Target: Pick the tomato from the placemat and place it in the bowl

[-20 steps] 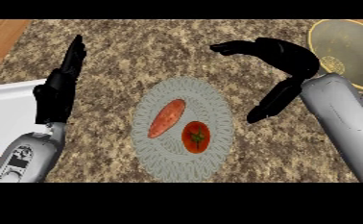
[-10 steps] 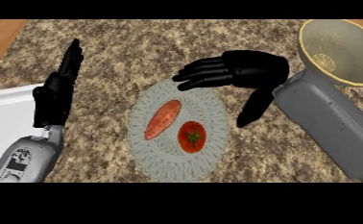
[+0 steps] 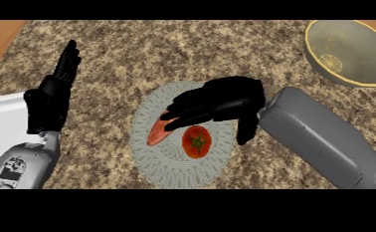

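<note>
Right hand (image 3: 220, 102) spread above tomato (image 3: 196, 141) at mat (image 3: 150, 121) centre; reach step, next I lower and close.

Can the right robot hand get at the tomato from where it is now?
Probably yes. The right robot hand hovers open over the placemat, the tomato lies uncovered just below its fingers, and only the orange-red vegetable beside it sits close.

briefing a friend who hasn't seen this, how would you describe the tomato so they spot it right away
Find the round grey woven placemat in the middle of the speckled stone counter. Two red items lie on it, just under the open right hand. The tomato is the rounder one on the right, with a green stem star on top, unlike the long orange-red piece to its left, partly covered by the fingers.
</note>
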Action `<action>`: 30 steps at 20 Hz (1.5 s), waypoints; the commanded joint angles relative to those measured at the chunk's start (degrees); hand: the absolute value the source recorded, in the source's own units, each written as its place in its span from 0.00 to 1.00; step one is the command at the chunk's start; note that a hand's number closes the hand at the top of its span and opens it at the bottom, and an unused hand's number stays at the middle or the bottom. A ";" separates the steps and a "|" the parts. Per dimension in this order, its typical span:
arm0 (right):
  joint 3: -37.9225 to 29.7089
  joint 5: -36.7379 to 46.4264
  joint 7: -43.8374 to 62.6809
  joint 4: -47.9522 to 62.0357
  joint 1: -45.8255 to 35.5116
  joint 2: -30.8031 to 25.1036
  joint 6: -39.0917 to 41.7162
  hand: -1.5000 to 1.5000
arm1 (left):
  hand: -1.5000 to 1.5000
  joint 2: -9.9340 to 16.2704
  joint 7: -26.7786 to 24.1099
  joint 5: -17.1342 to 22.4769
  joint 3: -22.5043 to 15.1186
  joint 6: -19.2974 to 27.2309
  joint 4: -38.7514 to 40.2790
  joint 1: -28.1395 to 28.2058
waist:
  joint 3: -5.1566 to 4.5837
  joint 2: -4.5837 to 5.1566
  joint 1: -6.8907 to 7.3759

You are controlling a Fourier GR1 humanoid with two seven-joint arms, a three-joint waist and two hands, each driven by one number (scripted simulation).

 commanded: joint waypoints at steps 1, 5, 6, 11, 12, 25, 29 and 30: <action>2.70 4.82 1.24 -2.99 0.72 0.01 3.94 0.00 | 0.50 1.34 -0.81 1.07 2.50 -2.13 -1.17 1.59 | -0.02 -0.19 -0.51; 5.77 11.06 7.65 -1.30 2.16 5.35 1.68 0.00 | 0.50 -0.01 1.37 -1.38 0.80 -1.27 -3.77 2.66 | 0.00 -0.20 -0.35; 2.24 11.64 5.34 3.54 -1.08 6.16 2.65 0.00 | 0.50 -1.02 -0.91 -1.50 1.53 -1.62 -1.30 2.52 | -0.01 -0.03 -0.26; 2.39 17.83 4.05 1.88 6.48 7.30 0.23 0.00 | 0.50 -3.26 -1.69 -2.20 2.85 -2.30 -0.07 2.54 | 0.00 -0.09 -0.67; 3.51 20.00 -0.21 9.12 4.48 9.34 -2.84 0.00 | 0.50 -3.47 -1.03 -3.03 2.57 -2.42 2.59 -0.68 | 0.00 0.07 -0.47; 0.31 30.67 -2.78 15.44 7.62 17.66 -4.58 0.00 | 0.50 -4.39 -2.38 -4.38 6.06 -6.46 -0.24 3.64 | 0.00 -0.04 -0.44; 0.07 34.11 -9.03 23.07 4.65 19.56 -13.05 1.00 | 0.50 -4.17 0.51 -4.28 6.37 -6.74 -3.98 3.23 | 0.01 0.10 0.14; 0.39 34.63 -6.86 16.87 8.28 19.67 -10.99 1.00 | 0.50 -4.68 -1.04 -5.35 7.05 -6.30 -1.41 3.04 | 0.00 -0.03 -0.50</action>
